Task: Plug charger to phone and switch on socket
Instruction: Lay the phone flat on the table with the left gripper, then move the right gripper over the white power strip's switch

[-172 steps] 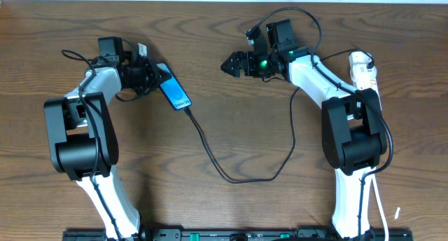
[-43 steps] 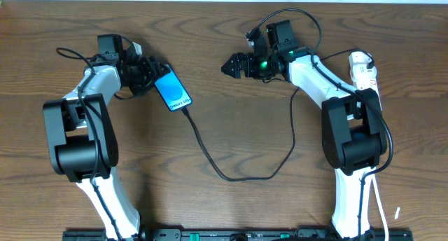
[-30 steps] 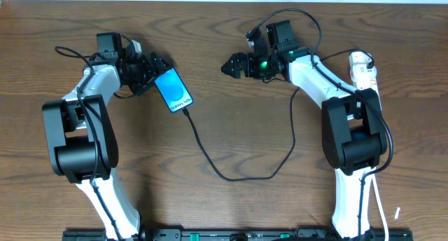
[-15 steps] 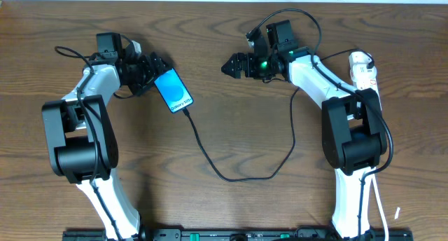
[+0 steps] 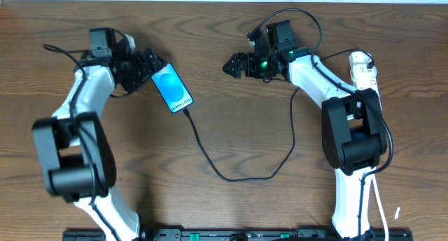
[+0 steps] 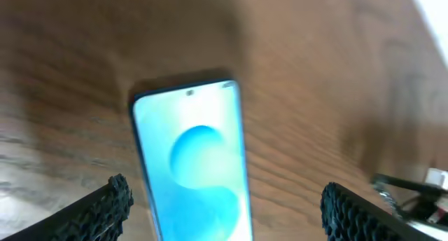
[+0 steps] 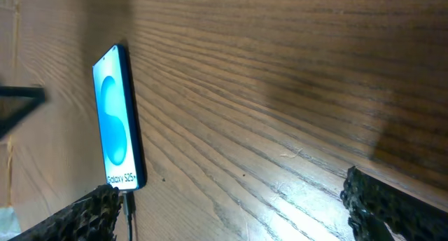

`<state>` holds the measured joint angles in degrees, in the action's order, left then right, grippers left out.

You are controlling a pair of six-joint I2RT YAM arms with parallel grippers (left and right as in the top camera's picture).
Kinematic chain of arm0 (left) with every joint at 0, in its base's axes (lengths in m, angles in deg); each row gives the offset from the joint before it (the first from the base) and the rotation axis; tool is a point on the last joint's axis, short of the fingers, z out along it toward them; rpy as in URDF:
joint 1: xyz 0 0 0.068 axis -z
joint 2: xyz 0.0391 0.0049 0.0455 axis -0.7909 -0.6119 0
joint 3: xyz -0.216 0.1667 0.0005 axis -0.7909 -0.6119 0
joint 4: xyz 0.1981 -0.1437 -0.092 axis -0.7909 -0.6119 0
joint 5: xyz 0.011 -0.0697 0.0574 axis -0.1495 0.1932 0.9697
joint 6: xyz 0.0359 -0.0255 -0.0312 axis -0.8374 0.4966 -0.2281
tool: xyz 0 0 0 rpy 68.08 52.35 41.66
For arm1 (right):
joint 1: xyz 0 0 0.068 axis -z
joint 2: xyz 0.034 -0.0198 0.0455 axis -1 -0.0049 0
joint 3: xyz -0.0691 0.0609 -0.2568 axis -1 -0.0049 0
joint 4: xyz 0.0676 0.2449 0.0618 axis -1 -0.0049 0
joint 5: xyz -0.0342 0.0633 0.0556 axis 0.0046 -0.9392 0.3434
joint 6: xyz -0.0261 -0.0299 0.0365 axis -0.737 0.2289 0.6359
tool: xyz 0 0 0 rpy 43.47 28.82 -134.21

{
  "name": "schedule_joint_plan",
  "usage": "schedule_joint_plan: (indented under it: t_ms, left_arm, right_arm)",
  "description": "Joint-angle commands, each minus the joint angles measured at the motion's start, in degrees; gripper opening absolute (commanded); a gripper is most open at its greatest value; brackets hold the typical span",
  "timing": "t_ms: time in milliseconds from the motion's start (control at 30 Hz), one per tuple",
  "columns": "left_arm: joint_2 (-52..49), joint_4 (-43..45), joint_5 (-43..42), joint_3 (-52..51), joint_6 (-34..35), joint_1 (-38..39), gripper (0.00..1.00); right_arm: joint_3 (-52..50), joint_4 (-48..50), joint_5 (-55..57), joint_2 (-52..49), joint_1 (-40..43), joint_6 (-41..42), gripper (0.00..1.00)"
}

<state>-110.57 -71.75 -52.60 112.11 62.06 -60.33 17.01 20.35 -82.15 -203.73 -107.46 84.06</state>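
**Left fingers** (image 6: 105, 211) spread wide and empty; the phone (image 5: 172, 89) lies flat on the worktop (image 5: 231, 136) just ahead of them, its near end cut off in the wrist view. **Right fingers** (image 7: 392, 202) are wide and empty, well apart from the phone. The screen reads "Galaxy S25". The charger (image 5: 231, 176) meets the phone's near end. The socket (image 5: 363, 69) lies behind the right fingers, partly hidden by the arm, its markings illegible.

A dark wood-grain table (image 5: 231, 129) fills the frame. In the upper left a phone (image 5: 172, 89) lies flat and slanted, its blue screen up. A thin black charger cable (image 5: 238, 180) meets its lower end, loops through the centre and climbs toward the upper right. A white power strip (image 5: 363, 71) lies there, partly hidden.
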Motion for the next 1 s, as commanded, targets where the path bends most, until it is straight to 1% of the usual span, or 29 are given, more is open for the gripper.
schedule_joint_plan:
  t_ms: [0,167,267,367,433,500,800,967]
  left_arm:
    - [5.97,-1.11,0.63,-0.24,-3.98,0.92,0.88]
    - [10.45,-2.21,0.85,-0.24,-6.97,2.64,0.89]
    - [12.39,-3.34,0.9,-0.24,-10.14,3.56,0.88]
    - [13.94,-5.31,2.27,-0.24,-13.9,4.87,0.88]
    - [14.6,-6.67,4.37,-0.24,-14.86,5.9,0.88]
    - [14.95,-7.8,5.66,-0.24,-16.79,6.95,0.88]
    - [15.02,-11.63,5.77,-0.24,-23.67,10.73,0.89]
    - [15.02,-11.74,7.52,-0.24,-24.3,11.78,0.89]
  right_arm:
    - [0.42,0.17,0.35,-0.42,0.5,-0.81,0.99]
    - [0.42,0.07,0.11,-0.42,0.39,-0.76,0.99]
    - [0.42,0.07,0.11,-0.42,0.39,-0.55,0.99]
    - [0.42,0.02,0.11,-0.42,0.39,-0.52,0.99]
    - [0.42,0.09,0.11,-0.42,0.39,-0.55,0.99]
    - [0.42,0.15,0.13,-0.42,0.39,-0.42,0.99]
    - [0.46,-1.03,0.17,-0.11,0.83,-0.13,0.99]
    - [1.53,-5.27,3.76,1.64,1.42,-0.2,0.99]
